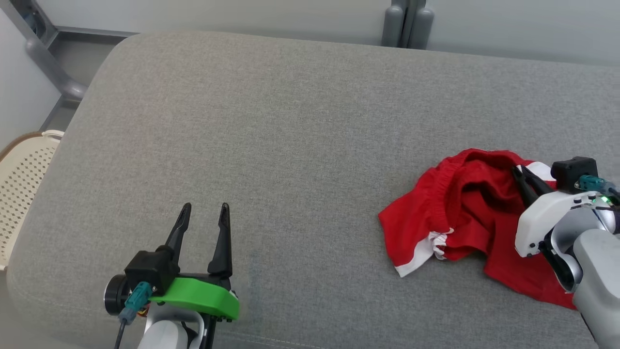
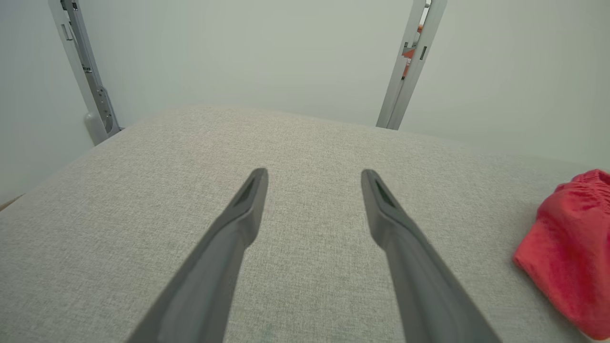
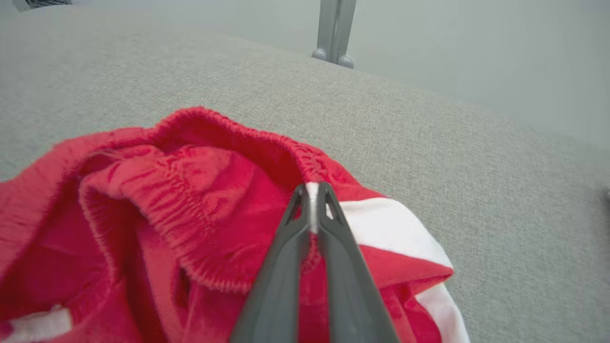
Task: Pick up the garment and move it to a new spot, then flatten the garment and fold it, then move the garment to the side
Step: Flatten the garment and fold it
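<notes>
The garment [image 1: 465, 213], red shorts with white trim and an elastic waistband, lies crumpled at the right of the grey cushion. My right gripper [image 1: 518, 170] is shut on the garment's waistband near a white stripe; the right wrist view shows the two fingers pinching that fabric [image 3: 312, 200]. The garment [image 3: 181, 200] bunches up to the left of the fingers there. My left gripper [image 1: 204, 209] stands open over bare cushion at the lower left, far from the garment. In the left wrist view its fingers are spread wide [image 2: 314, 175], with the garment [image 2: 572, 252] at the right edge.
The grey fabric cushion [image 1: 290, 145] spans the scene, with wide bare room between the grippers. A cream perforated basket [image 1: 19, 184] sits off its left edge. Grey metal frame posts [image 1: 409, 22] stand behind it against the pale wall.
</notes>
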Controlling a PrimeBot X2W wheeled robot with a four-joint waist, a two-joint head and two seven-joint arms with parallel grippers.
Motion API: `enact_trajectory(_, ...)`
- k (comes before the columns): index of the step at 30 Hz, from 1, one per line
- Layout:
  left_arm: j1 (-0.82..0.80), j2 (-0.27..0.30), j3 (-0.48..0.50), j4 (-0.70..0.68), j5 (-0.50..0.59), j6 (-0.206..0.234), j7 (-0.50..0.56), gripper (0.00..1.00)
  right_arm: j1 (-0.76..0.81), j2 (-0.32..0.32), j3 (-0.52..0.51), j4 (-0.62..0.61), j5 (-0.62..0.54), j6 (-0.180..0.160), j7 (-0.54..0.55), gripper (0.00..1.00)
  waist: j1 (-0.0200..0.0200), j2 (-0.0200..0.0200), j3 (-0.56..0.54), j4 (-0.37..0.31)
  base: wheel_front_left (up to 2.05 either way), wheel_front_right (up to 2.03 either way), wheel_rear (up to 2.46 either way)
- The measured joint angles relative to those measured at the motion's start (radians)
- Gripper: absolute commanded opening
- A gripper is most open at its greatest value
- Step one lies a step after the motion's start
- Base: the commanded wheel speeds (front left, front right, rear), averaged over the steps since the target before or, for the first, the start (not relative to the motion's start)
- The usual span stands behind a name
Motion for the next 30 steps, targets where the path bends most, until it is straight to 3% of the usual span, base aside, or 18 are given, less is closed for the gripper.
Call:
enact_trajectory(5, 0.000, 0.000, 0.005, 0.005, 0.002, 0.000, 0.000, 1.00, -0.011, 0.030, 0.030, -0.036, 0.035, 0.000, -0.045, 0.00, 0.0000, 0.0000, -0.022, -0.018, 0.00, 0.00, 0.00)
enact_trajectory(11, 0.002, 0.000, 0.011, 0.006, 0.006, -0.002, 0.000, 1.00, 0.003, 0.087, 0.084, -0.179, 0.042, 0.000, -0.070, 0.00, 0.0000, 0.0000, -0.043, -0.037, 0.00, 0.00, 0.00)
enact_trajectory(17, 0.009, 0.000, 0.013, 0.003, 0.007, -0.003, 0.000, 1.00, 0.126, 0.169, 0.167, -0.312, 0.029, 0.000, -0.068, 0.00, 0.0000, 0.0000, -0.043, -0.035, 0.00, 0.00, 0.00)
enact_trajectory(23, 0.010, 0.000, 0.012, 0.002, 0.007, -0.003, 0.000, 1.00, 0.236, 0.254, 0.266, -0.340, 0.022, 0.000, -0.064, 0.00, 0.0000, 0.0000, -0.030, -0.032, 0.00, 0.00, 0.00)
enact_trajectory(24, 0.010, 0.000, 0.012, 0.002, 0.007, -0.003, 0.000, 1.00, 0.245, 0.263, 0.280, -0.335, 0.022, 0.000, -0.065, 0.44, 0.0000, 0.0000, -0.028, -0.032, 0.00, 0.00, 0.00)
enact_trajectory(25, 0.009, 0.000, 0.011, 0.002, 0.007, -0.003, 0.000, 1.00, 0.248, 0.267, 0.291, -0.334, 0.022, 0.000, -0.069, 0.96, 0.0000, 0.0000, -0.028, -0.032, 0.00, 0.00, 0.00)
enact_trajectory(30, 0.009, 0.000, 0.014, 0.004, 0.007, -0.002, 0.000, 1.00, 0.240, 0.266, 0.289, -0.355, 0.023, 0.000, -0.113, 1.00, 0.0000, 0.0000, -0.032, -0.044, 0.00, 0.00, 0.00)
